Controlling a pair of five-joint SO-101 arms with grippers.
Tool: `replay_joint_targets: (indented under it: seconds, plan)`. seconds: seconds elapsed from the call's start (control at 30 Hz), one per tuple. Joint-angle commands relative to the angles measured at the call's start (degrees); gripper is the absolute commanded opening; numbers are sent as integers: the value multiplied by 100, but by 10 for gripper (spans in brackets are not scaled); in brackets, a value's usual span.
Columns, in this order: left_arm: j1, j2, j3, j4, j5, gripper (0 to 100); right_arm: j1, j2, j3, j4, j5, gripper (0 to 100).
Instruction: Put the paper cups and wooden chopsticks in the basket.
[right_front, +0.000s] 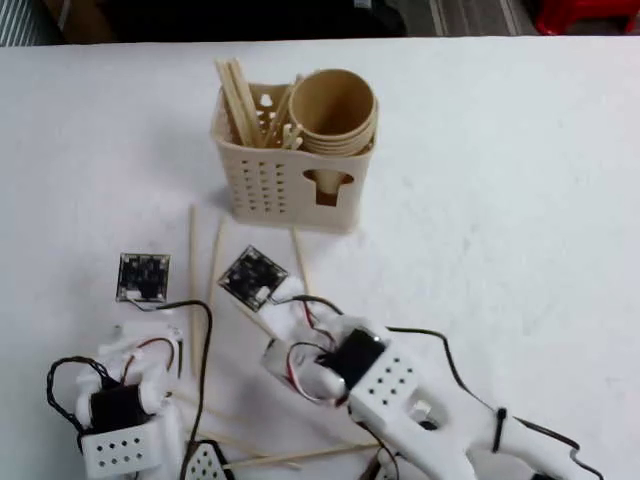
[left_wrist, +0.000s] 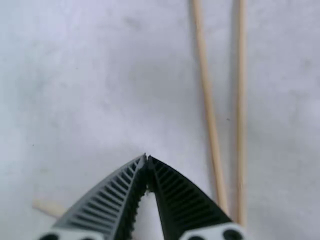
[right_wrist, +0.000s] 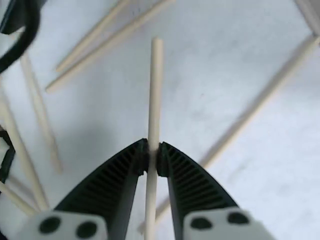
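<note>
The cream slotted basket stands at the table's far middle, holding stacked paper cups and several wooden chopsticks. My right gripper is shut on one wooden chopstick, which runs straight out past its tips, low over the table. The right arm sits in front of the basket. My left gripper is shut with nothing in it, over bare table beside two loose chopsticks. The left arm is at the near left.
Loose chopsticks lie between the arms and the basket, and near the front edge. More chopsticks lie around the right gripper. Black cables trail from both arms. The table's right half is open.
</note>
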Motion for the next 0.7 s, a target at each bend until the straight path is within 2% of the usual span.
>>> replay_joint_targets:
  seconds: [0.0,0.5,0.67]
  plan:
    - [84,-66,-26,35,-18,25,57,-602,-88,242,-9,17]
    - [84,-66,-26,35,-18,25,75,-3143,-123,971,0,17]
    - [84,-66,-26,35,-18,25,532,-3670,-325,971,44,17]
